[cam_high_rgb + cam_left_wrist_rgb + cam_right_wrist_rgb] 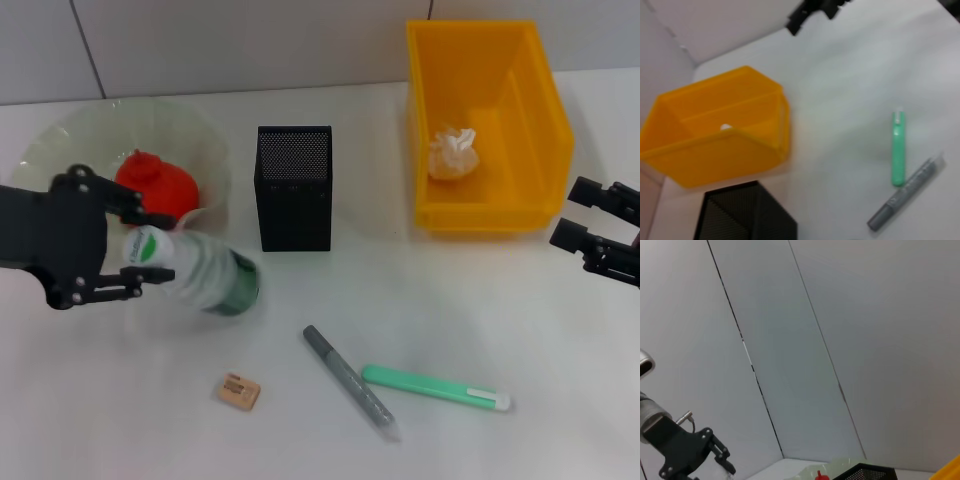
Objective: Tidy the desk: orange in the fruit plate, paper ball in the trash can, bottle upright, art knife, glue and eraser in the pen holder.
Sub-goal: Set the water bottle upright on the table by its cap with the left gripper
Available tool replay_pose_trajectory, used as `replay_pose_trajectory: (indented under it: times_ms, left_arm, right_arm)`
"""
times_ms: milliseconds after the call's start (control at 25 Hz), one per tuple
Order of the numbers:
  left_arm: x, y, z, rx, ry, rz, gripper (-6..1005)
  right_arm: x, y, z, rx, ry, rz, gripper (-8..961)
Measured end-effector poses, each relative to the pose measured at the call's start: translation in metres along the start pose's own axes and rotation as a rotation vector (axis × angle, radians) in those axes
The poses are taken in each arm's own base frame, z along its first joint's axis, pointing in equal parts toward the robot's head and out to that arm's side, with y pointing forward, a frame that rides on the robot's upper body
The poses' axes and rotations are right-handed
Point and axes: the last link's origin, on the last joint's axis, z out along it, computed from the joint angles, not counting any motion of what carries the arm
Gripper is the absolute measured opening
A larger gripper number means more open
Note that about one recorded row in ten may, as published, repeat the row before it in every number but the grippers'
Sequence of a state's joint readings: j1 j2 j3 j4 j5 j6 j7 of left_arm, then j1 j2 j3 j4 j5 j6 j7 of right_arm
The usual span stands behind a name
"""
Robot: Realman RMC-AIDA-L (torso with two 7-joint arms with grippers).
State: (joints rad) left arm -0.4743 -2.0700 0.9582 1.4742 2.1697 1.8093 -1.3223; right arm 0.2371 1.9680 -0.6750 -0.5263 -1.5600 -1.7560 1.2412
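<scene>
1. Sitting in the trash can point(487, 130), behind and to the right of the pen holder point(294, 187), is the paper ball point(453, 153).
2. The fruit plate point(70, 140), left of the pen holder, holds the orange point(155, 183).
3. Nothing can be seen inside the pen holder's mesh walls from the head view.
4. The left gripper point(150, 245), left of the pen holder and just in front of the plate, has its jaws closed around the capped end of the bottle point(205, 275), which is tilted with its base toward the pen holder's front.
5. The right gripper point(580, 215) hangs far right of the pen holder, beside the trash can, jaws spread and empty.
6. On the white table point(520, 330) in front of the pen holder lie the eraser point(238, 390), a grey pen point(350, 380) and a green art knife point(435, 387).
7. A pale tiled wall point(250, 40) rises behind the pen holder.
</scene>
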Motion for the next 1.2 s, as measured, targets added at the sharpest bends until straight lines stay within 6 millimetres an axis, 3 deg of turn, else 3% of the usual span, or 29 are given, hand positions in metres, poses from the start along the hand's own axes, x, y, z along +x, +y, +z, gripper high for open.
replay_pose_trajectory:
  times_ms: [560,1040,1200]
  left_arm:
    - [-0.020,0.009,-0.013,0.101,0.108,-0.156,383]
    - [-0.029,0.012,-0.015,0.133,0.158,-0.227,179]
    - [-0.028,0.013,-0.015,0.133,0.172,-0.216,37]
  right_arm:
    - [-0.001,-0.001,0.002,-0.009,0.012,-0.007,845]
    - [0.000,-0.002,0.002,-0.009,0.025,-0.012,845]
    - [0.000,-0.002,0.001,-0.009,0.027,-0.014,846]
